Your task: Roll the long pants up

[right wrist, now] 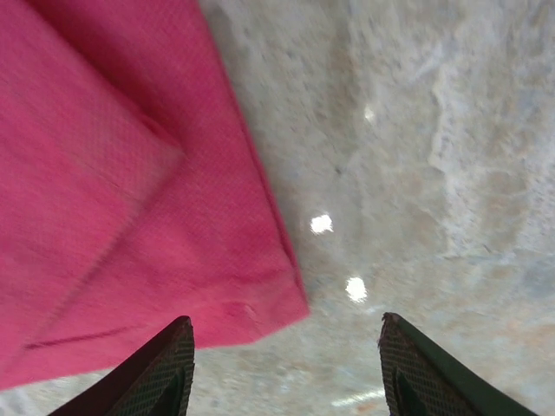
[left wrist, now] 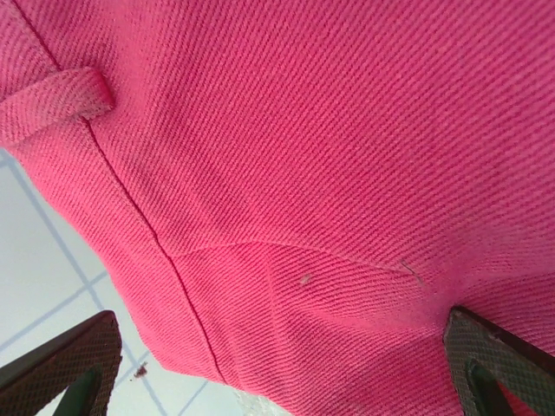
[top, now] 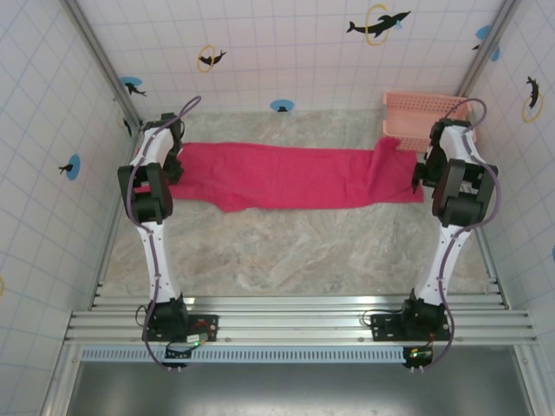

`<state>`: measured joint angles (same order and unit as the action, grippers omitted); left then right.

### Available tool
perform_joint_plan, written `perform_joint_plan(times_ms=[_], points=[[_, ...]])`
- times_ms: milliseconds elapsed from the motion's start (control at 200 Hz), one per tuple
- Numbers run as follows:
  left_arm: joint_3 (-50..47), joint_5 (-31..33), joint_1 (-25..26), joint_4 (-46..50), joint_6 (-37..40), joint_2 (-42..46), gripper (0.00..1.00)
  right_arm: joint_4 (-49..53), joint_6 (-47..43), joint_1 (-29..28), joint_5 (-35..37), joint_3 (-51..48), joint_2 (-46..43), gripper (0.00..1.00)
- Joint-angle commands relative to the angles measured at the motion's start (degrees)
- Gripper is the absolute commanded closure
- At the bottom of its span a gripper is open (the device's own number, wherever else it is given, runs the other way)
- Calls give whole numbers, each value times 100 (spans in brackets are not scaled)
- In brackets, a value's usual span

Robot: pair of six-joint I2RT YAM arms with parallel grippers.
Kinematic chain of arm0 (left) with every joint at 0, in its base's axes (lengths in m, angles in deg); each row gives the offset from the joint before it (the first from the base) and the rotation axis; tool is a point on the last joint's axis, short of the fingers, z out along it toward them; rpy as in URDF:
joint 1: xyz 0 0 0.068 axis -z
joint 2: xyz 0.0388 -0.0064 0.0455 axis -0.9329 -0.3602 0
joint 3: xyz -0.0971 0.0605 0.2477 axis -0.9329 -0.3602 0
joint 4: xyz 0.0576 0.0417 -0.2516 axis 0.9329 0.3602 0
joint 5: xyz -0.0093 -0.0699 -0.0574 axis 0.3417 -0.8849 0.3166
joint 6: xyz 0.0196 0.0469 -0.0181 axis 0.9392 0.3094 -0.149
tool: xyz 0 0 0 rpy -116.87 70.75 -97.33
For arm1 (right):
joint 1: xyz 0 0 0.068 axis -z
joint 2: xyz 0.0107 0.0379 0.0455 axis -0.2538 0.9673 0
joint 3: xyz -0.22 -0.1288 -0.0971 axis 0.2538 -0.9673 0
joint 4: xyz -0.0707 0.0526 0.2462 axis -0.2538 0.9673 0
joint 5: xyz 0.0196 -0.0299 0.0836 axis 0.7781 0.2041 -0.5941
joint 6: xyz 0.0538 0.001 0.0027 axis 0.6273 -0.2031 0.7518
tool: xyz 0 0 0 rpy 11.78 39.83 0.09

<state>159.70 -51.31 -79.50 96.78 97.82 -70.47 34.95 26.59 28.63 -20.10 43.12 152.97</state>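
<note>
Magenta-red twill, the long pants (top: 286,176) lie stretched as one long strip across the far half of the marbled table (top: 286,251). The waist end is at the left and the leg end at the right, just beside the pink latticed basket (top: 425,113).

The left end effector (left wrist: 277,374) hangs over the waist with its fingers spread wide and nothing between them pinched. The right end effector (right wrist: 290,364) is about half open and closing, poised over the hem corner (right wrist: 277,299) and bare table.

The roll looks not yet begun. To start it well, I judge each end effector should close on all the layers at its end, not the top sheet alone. One end can then be turned over tightly while the other keeps the strip taut and straight, so the roll does not wander.

The overhead view gives the whole strip and its slightly ragged near edge. The left wrist view alone shows a belt loop (left wrist: 52,104) and a stitched seam (left wrist: 147,225), which settles which end is the waist. The right wrist view shows a diagonal fold near the hem.
</note>
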Motion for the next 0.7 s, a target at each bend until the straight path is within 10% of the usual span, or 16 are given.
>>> perform_joint_plan(times_ms=[0,696], points=[[-83,46,-30,259,144,230,2,-259,310,-62,-521,320,-170,44],[-95,-76,68,321,119,204,3,-582,1129,-259,-865,949,674,59]])
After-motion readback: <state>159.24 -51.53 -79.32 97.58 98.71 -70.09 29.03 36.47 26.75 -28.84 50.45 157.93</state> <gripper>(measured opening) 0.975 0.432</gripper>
